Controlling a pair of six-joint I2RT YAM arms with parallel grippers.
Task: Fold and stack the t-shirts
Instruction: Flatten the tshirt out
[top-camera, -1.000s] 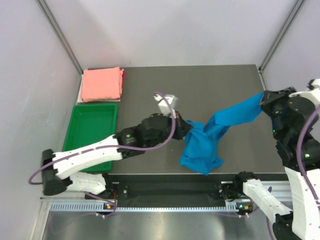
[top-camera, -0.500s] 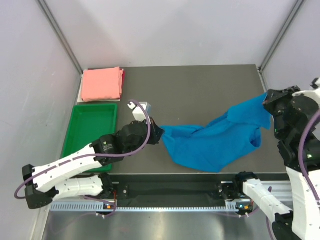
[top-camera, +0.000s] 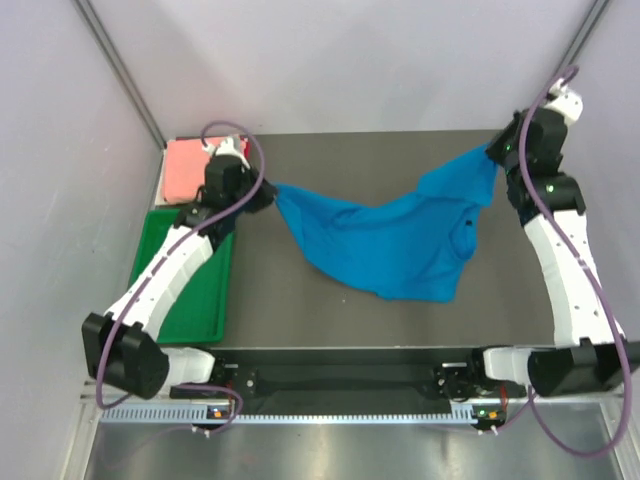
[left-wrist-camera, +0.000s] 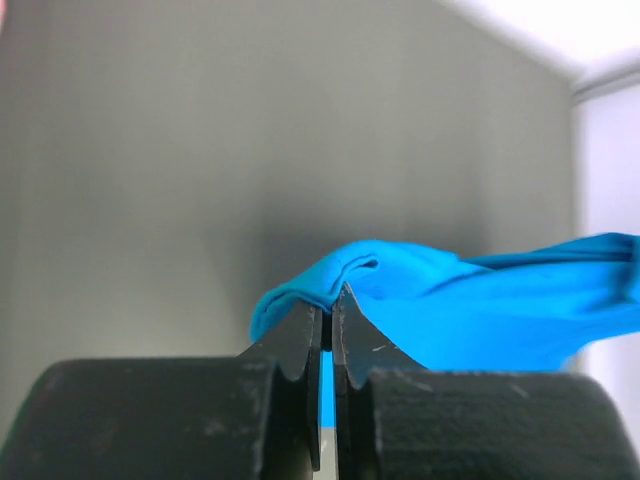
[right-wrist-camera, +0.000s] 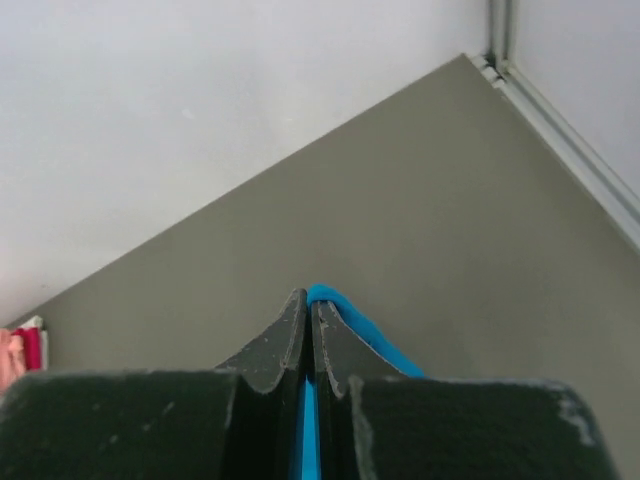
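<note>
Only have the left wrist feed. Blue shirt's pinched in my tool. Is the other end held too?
Observer: Yes. The right tool is shut on the opposite end of the blue shirt, up near the far right corner of the table.
Operator: Is the shirt spread or bunched?
Observer: Spread. It is stretched between the two tools, and the middle sags toward the near side. I can't tell if it touches the table.
Operator: Where's the other shirt?
Observer: The pink shirt lies folded at the far left corner, behind the green tray and just left of the left tool.
</note>
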